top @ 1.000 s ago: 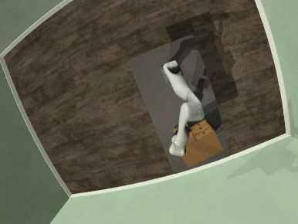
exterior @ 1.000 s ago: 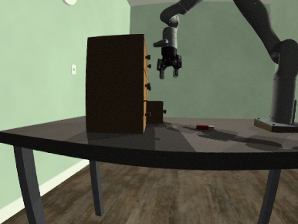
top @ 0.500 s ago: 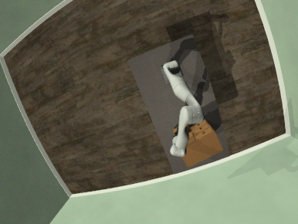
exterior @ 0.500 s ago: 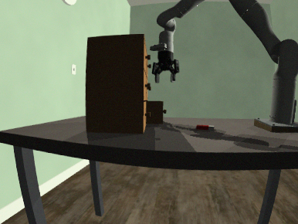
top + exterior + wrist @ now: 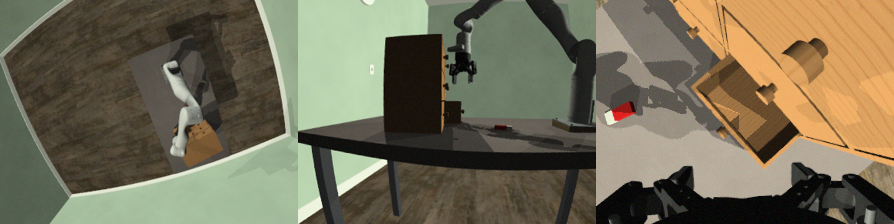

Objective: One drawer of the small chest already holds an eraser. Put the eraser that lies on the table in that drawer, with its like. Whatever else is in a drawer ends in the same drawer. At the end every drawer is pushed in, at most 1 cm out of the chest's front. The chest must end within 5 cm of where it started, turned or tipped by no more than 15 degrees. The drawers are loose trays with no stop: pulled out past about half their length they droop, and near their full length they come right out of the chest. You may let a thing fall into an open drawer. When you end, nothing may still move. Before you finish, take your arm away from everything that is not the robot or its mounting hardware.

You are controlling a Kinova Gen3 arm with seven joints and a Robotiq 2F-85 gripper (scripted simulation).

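Note:
The eraser (image 5: 502,127) (image 5: 621,113), red with a white end, lies on the table in front of the chest. The wooden chest (image 5: 204,148) (image 5: 414,85) (image 5: 856,70) stands upright. One bottom drawer (image 5: 453,113) (image 5: 746,97) is pulled out. The part of its inside that shows holds light and shadow patches and no eraser; its back part is hidden under the front above. The other drawers that show look shut. My gripper (image 5: 462,82) (image 5: 742,176) is open and empty, pointing down, well above the open drawer's height and in front of the chest's upper knobs.
Knobs (image 5: 446,86) (image 5: 766,93) stick out from the chest's front, close to the gripper's side. The table (image 5: 148,89) (image 5: 356,135) carries the chest near one end and the arm's base (image 5: 573,125) toward the other. The arm reaches over the table between them.

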